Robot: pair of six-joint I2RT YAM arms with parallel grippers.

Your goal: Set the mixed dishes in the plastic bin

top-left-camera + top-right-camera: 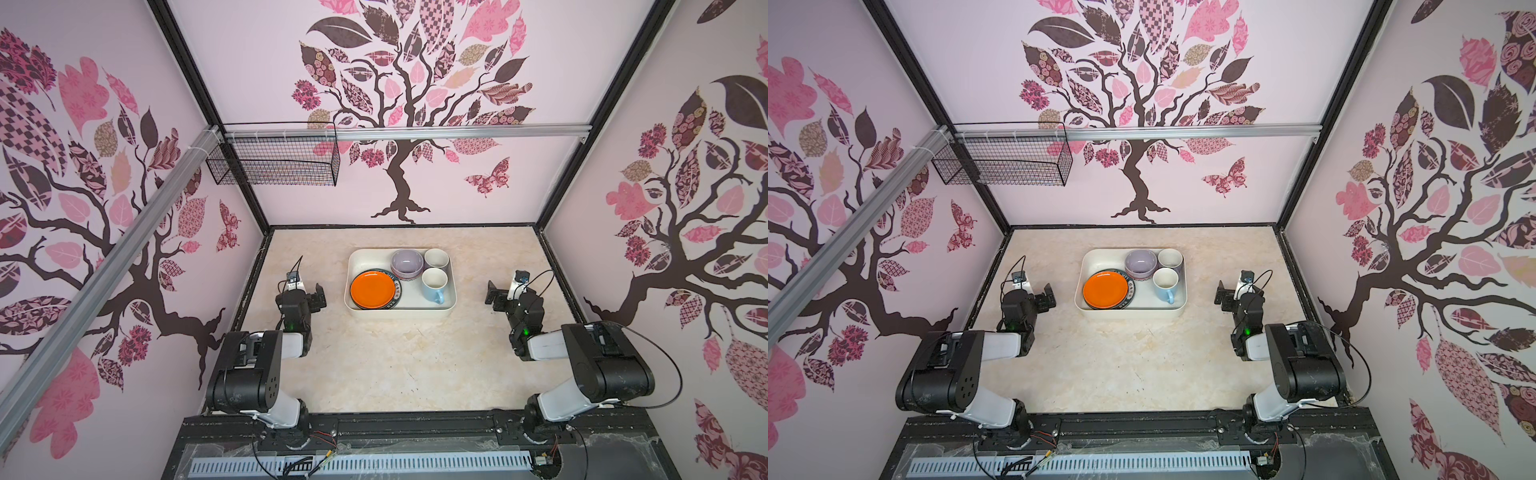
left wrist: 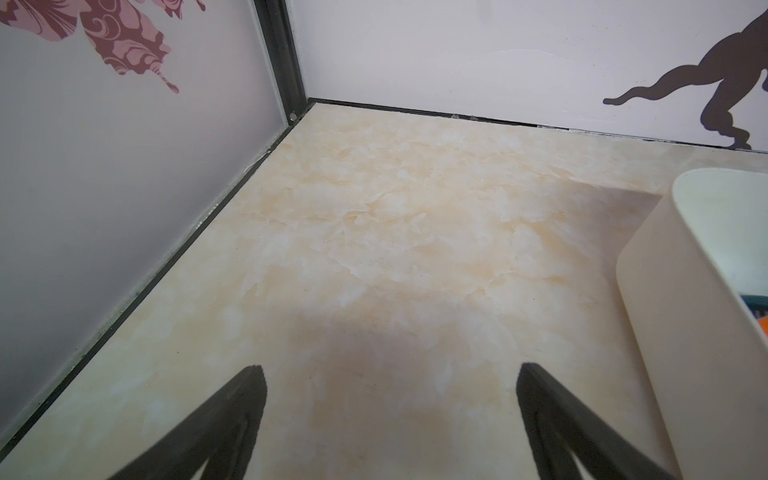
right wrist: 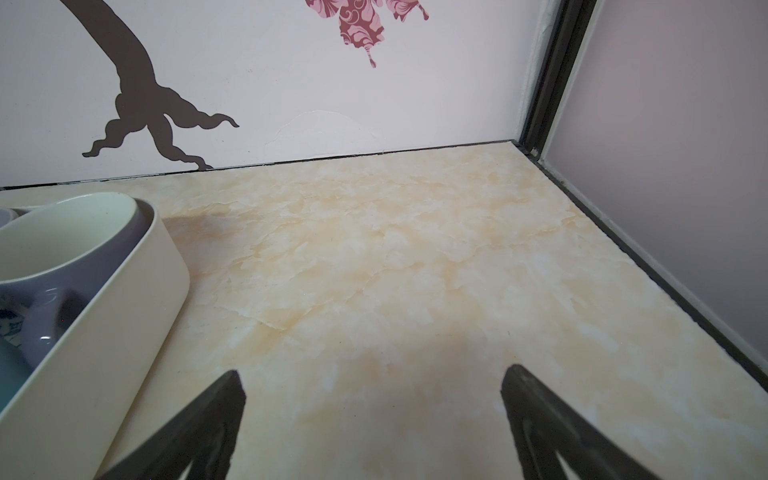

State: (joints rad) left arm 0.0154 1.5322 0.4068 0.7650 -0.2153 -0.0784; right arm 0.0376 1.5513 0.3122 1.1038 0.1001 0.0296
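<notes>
In both top views the plastic bin sits on the table just above the frame's centre, and the dishes lie inside it: the orange plate at the bin's lower left tops a stack whose white plate rim with black characters peeks out beneath it, the bowl stands at the upper middle, the lavender mug in the upper right corner, and the light-blue mug just below it. No dish shows on the table outside the bin, so the task looks finished. The left gripper and right gripper hover beside the bin, left and right of it, jaws spread wide and holding nothing
</notes>
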